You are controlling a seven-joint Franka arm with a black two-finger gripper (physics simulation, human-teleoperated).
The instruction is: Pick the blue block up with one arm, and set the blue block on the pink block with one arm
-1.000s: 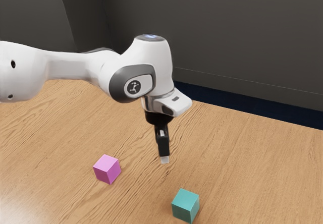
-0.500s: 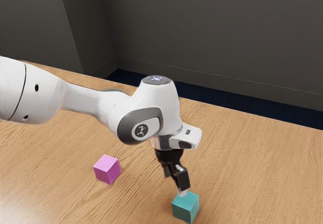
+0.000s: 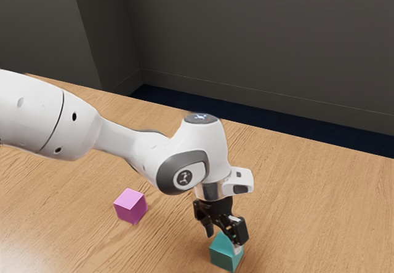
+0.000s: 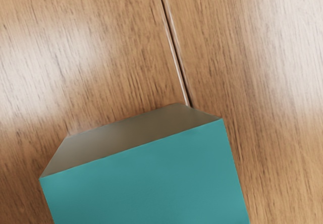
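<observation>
The blue block (image 3: pixel 223 257), teal in colour, sits on the wooden table near the front edge of the exterior view. My gripper (image 3: pixel 225 236) hangs directly over it, open, with one black finger (image 3: pixel 209 225) toward the exterior view's left and the other toward its right, their tips down at the block's top edge. In the wrist view the blue block (image 4: pixel 146 183) lies close under my hand. The pink block (image 3: pixel 130 205) rests on the table to the exterior view's left of the blue one, well apart from it.
The wooden table (image 3: pixel 320 193) stretches to the exterior view's right and back toward a dark wall. A plank seam (image 4: pixel 174 47) runs across the table beyond the blue block.
My arm has come down and moved toward the front of the exterior view, from above the table's middle to over the blue block. Both blocks have stayed in place.
</observation>
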